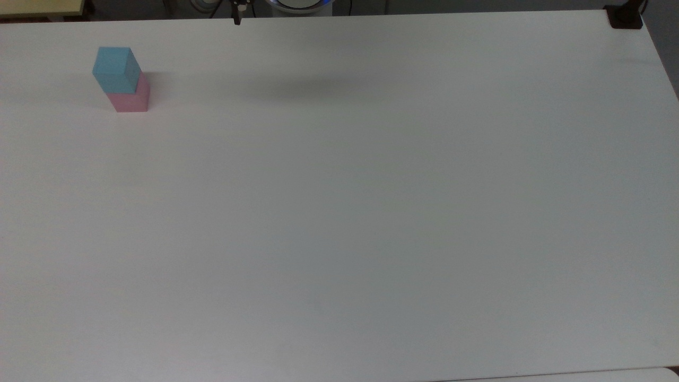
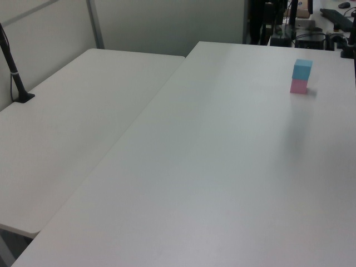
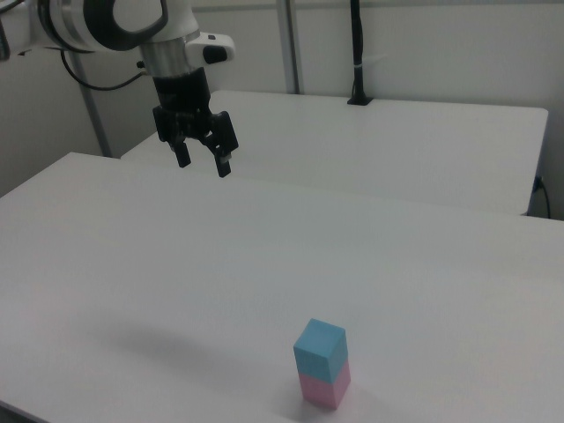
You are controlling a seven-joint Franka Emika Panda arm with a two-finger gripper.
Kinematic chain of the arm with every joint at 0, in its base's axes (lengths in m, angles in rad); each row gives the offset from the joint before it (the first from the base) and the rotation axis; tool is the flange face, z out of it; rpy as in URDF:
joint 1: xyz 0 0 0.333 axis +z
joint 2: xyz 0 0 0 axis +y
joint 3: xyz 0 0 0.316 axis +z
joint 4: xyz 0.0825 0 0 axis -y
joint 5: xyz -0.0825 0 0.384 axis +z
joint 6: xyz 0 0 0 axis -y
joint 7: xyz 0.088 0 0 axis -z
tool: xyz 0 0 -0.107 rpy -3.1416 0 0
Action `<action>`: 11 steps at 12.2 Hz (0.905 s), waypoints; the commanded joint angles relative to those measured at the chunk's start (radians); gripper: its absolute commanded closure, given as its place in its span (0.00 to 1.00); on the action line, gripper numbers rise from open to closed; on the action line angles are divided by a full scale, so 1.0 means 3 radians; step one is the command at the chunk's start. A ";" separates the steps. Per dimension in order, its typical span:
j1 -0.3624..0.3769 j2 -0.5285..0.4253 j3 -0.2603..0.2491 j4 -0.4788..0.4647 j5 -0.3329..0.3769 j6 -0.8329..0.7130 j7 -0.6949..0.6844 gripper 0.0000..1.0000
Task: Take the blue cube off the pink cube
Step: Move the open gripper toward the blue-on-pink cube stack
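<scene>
High above the white table (image 3: 132, 264) hung the gripper (image 3: 204, 159), its fingers spread and pinching nothing, well apart from the stack. The blue cube (image 3: 319, 345) sat on the pink cube (image 3: 323, 388), near the right view's bottom edge and far left in the top view. A good approach would probably centre the fingers over the blue cube, descend only to its sides, and lift straight so the pink cube stays put. The arm's base was cut off.
</scene>
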State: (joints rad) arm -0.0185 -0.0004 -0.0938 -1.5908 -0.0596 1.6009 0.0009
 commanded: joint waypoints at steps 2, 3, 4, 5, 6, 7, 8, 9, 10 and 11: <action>0.0001 -0.0009 0.0001 0.0041 0.0020 -0.0095 -0.0054 0.00; 0.0000 -0.0009 0.0001 0.0041 0.0025 -0.0090 -0.0054 0.00; -0.0005 -0.0009 0.0001 0.0041 0.0020 -0.0090 -0.0054 0.00; -0.0005 -0.0009 0.0001 0.0041 0.0025 -0.0090 -0.0054 0.00; -0.0010 -0.0009 0.0001 0.0041 0.0035 -0.0090 -0.0049 0.00; -0.0015 -0.0009 0.0001 0.0041 0.0076 -0.0090 -0.0044 0.00; -0.0015 -0.0009 -0.0004 0.0041 0.0081 -0.0090 -0.0044 0.00; -0.0015 -0.0009 0.0001 0.0041 0.0081 -0.0090 -0.0059 0.00; -0.0020 -0.0009 -0.0004 0.0031 0.0051 -0.0080 -0.0120 0.00; -0.0015 0.0001 -0.0004 0.0026 0.0030 -0.0060 -0.0298 0.00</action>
State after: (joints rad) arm -0.0214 -0.0004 -0.0938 -1.5908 -0.0540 1.6009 -0.0026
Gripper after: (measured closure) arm 0.000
